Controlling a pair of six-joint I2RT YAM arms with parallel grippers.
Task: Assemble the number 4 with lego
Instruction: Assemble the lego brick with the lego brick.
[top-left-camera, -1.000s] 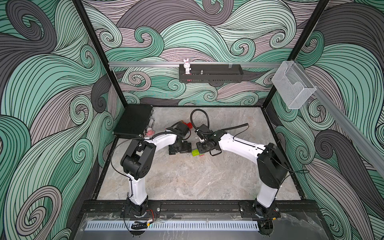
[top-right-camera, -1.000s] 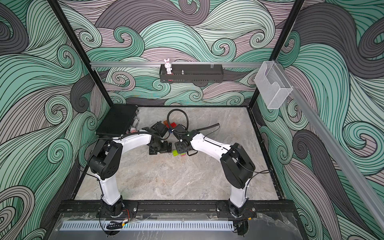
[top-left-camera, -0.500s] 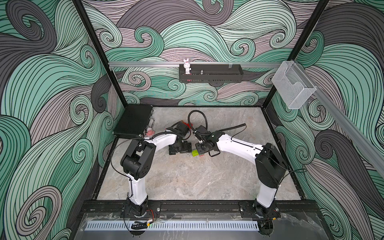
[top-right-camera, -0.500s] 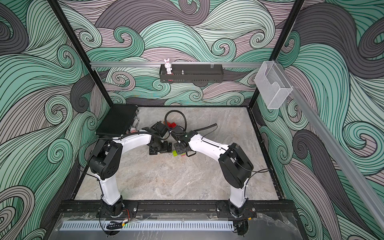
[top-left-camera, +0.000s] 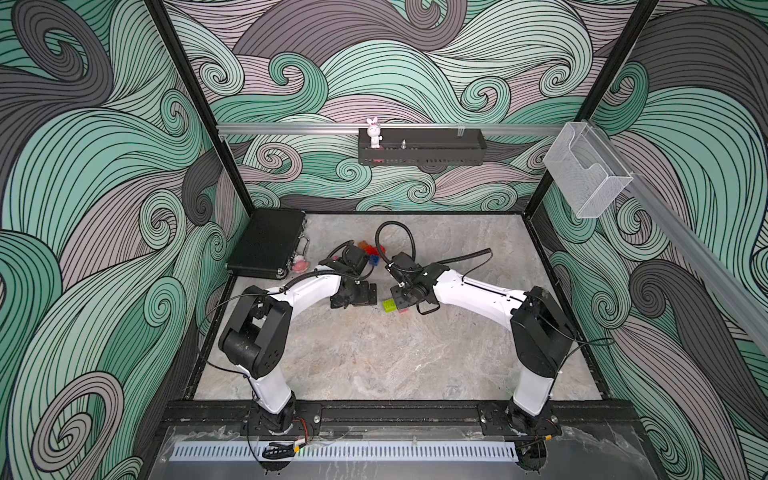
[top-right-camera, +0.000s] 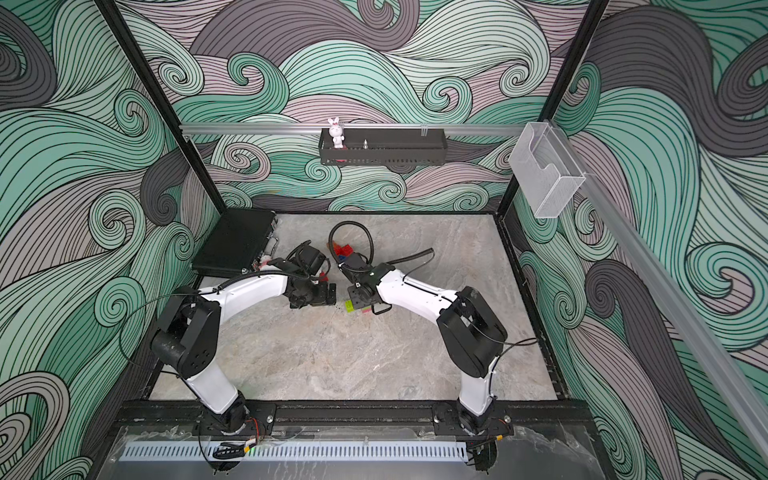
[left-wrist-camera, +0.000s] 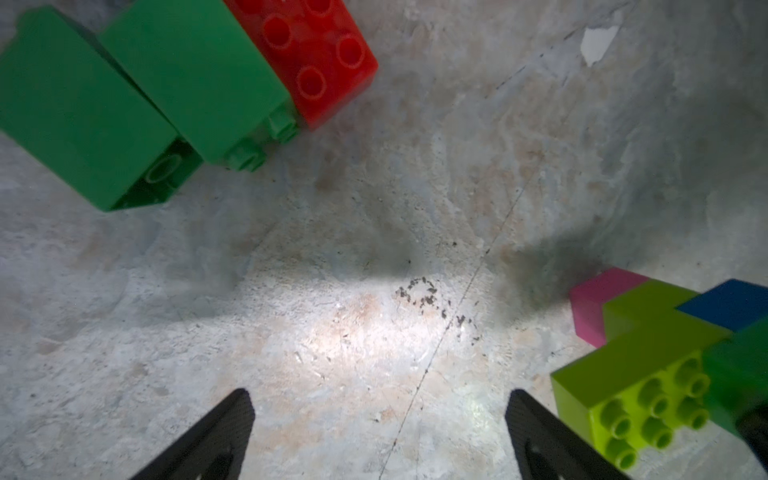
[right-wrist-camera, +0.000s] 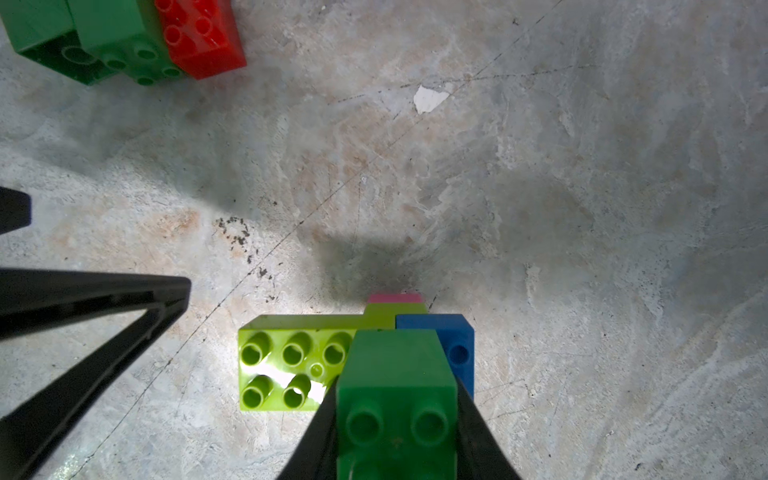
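The right tool (right-wrist-camera: 395, 395) is holding a dark green studded plastic brick (right-wrist-camera: 395, 365) just over one end of the lime green studded plastic brick (right-wrist-camera: 286, 361), which is lying on the grey stone-look worktop (right-wrist-camera: 582, 187) with its long axis pointing toward the wide-open, empty left tool (left-wrist-camera: 378, 395) just beside it.

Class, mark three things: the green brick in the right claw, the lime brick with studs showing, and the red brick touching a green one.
held green brick (right-wrist-camera: 397, 357): right wrist view, smooth upper face.
lime brick (right-wrist-camera: 286, 361): right wrist view, studded face.
red brick (left-wrist-camera: 316, 54): left wrist view, studded face.
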